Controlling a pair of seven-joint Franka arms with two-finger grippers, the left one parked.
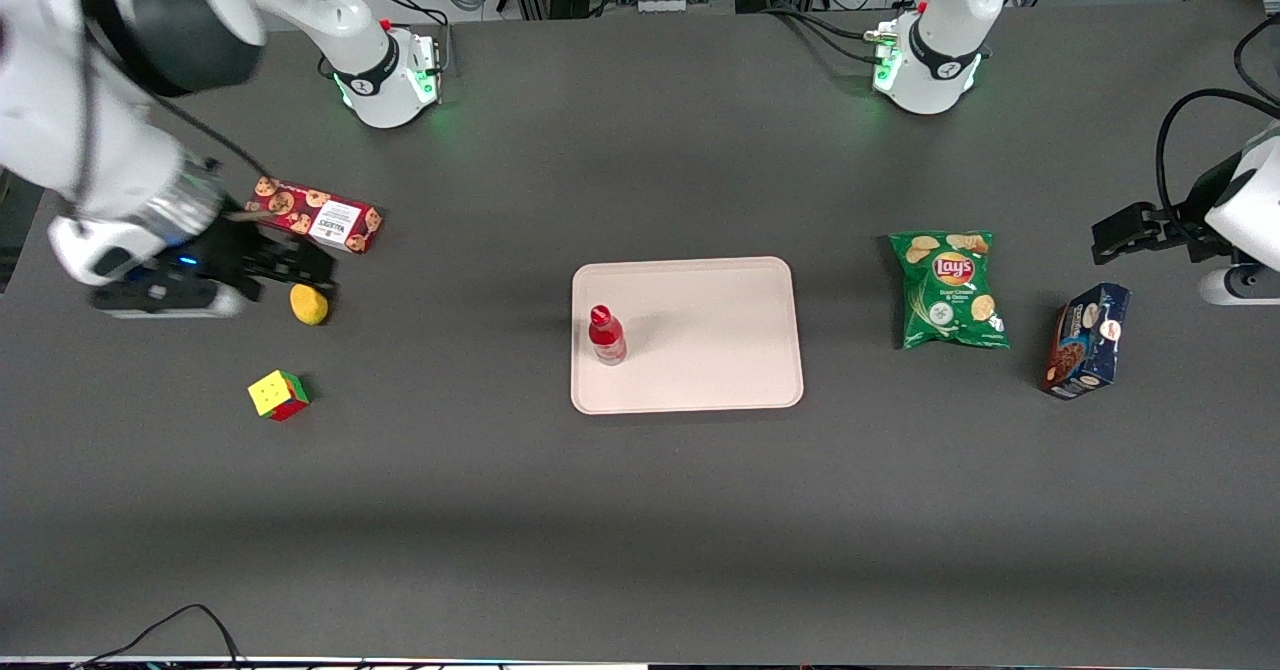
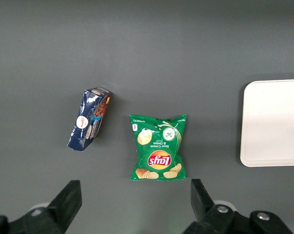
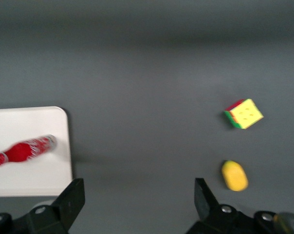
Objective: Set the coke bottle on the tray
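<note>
Rubik's cube [image 1: 278,395] nearest — coke bottle [image 1: 606,335] upright on tray [image 1: 720,350]; gripper [image 1: 300,265] above lemon [image 1: 309,304]

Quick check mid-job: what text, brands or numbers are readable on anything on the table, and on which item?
"Lay's": green chip bag, upright in the front view, upside down in the left wrist view; its smaller lines are too small.
Red cookie box: white label, unreadable.
Dark blue box: print too small.
coke bottle, standing on the tray: white markings, blurred.
The gripper, open beside the yellow fruit, carries no lettering.
</note>
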